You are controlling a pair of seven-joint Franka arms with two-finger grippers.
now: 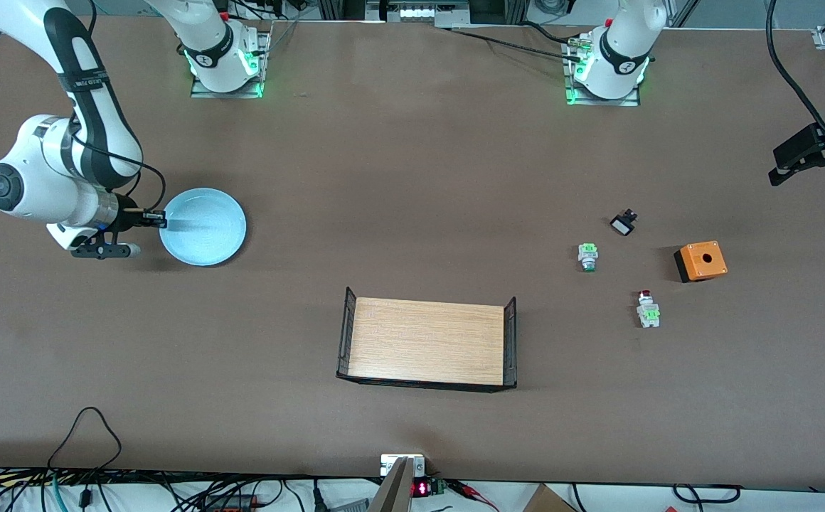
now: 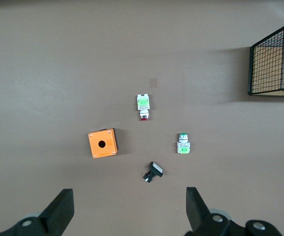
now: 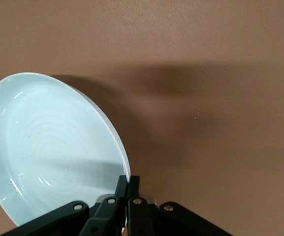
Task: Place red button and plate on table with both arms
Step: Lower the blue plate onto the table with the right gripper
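Colours on your brown table (image 1: 412,178)

You have a pale blue plate (image 1: 206,231), a red-capped, green-and-white red button (image 1: 647,310), an orange box (image 1: 701,261), and a light-wood tray (image 1: 427,343) with black wire ends.

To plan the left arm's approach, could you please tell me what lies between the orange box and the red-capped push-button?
Nothing: bare brown table separates the orange box from the red-capped push-button, as the front and left wrist views show.

High front overview, two downward wrist close-ups
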